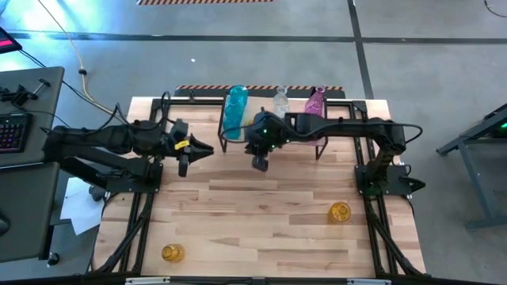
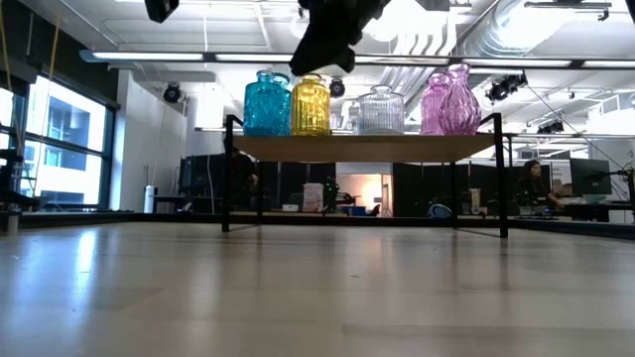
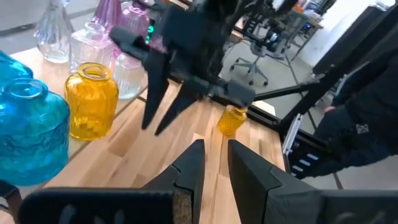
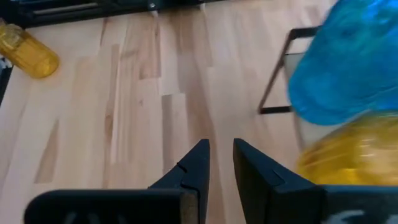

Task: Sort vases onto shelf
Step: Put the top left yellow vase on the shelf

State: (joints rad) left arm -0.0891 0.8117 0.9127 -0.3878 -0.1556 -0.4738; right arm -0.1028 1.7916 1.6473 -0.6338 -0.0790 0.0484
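The shelf (image 2: 367,149) stands at the table's far side and bears teal (image 2: 267,104), yellow (image 2: 311,105), clear (image 2: 381,111) and pink (image 2: 448,101) vases, all upright on their bases. Two more yellow vases rest on the table, one near right (image 1: 339,212) and one near left (image 1: 173,252). My right gripper (image 1: 260,162) hangs just in front of the shelf, above the table, its fingers (image 4: 221,149) a narrow gap apart around nothing. My left gripper (image 1: 202,150) is in the air left of it, pointing toward it, its fingers (image 3: 216,149) also slightly apart and empty.
Black frame bars run along the table's left and right sides (image 1: 127,229). The wooden tabletop (image 1: 261,222) between the two loose yellow vases is bare. A person in dark clothing (image 3: 367,118) stands beyond the table's near edge.
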